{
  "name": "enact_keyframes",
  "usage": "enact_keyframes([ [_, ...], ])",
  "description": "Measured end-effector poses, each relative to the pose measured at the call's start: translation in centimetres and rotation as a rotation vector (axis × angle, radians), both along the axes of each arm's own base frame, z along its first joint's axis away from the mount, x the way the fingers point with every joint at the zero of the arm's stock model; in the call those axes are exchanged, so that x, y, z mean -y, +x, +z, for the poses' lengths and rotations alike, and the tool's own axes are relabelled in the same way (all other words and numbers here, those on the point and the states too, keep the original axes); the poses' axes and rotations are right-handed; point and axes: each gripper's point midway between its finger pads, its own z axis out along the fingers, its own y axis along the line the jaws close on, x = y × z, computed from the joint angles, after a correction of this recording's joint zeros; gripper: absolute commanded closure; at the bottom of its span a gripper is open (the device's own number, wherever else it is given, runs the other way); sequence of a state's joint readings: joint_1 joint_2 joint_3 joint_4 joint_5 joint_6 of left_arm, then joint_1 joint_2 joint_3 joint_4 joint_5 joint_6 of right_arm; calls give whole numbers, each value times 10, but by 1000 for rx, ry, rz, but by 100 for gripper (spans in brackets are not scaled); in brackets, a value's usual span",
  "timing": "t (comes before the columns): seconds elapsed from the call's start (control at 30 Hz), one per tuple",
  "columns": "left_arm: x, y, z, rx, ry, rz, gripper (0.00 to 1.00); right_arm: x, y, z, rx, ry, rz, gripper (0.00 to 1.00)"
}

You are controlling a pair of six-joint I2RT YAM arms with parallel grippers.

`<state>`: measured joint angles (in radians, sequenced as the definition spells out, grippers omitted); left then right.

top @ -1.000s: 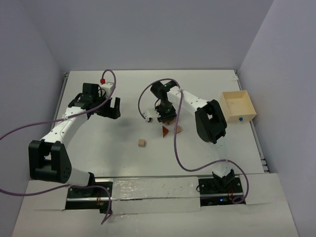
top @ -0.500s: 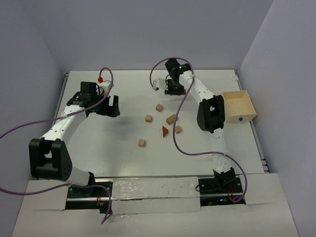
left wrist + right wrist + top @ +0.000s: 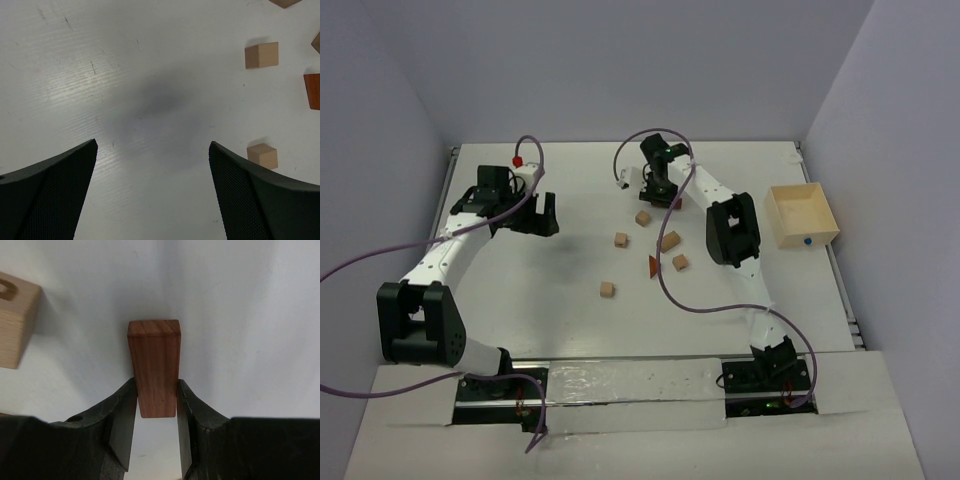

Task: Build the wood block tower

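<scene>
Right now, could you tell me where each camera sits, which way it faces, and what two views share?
Top external: above and behind, looking down on the table; the left arm and right arm show whole.
Left wrist: on the left arm, looking down at bare table through the open left gripper.
Right wrist: on the right arm, looking along the right gripper, shut on a brown block.
Shared: top and left wrist both show the wedge.

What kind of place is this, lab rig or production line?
Probably a lab test cell: a white table boxed in by plain walls, two arms bolted at its near edge, with loose wood blocks and a wooden box on it.
</scene>
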<state>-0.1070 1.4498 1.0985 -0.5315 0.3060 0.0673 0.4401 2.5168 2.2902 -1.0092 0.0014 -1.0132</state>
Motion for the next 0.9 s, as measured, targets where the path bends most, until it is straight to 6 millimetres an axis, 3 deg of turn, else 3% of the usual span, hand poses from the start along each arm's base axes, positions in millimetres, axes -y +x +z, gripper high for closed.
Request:
enact_keyframes([
  [0.2,-1,0,2,2,-5,2,1,-34,-25,-3,-41,54,45,100],
  [0.47,-6,0,8,17,-12,18,1,-85,-101,-6,-150,86,171,100],
  [0.63,-9,-2,14,28,-18,29,1,-96,-160,-7,-245,85,230,100],
  [0.73,-11,-2,17,36,-20,34,1,-100,-180,-6,-278,90,252,100],
  [0.83,-12,-3,17,32,-22,37,1,-98,-180,-3,-287,102,235,100],
  [0.9,-13,-3,17,31,-23,37,1,-92,-168,4,-271,117,202,100],
])
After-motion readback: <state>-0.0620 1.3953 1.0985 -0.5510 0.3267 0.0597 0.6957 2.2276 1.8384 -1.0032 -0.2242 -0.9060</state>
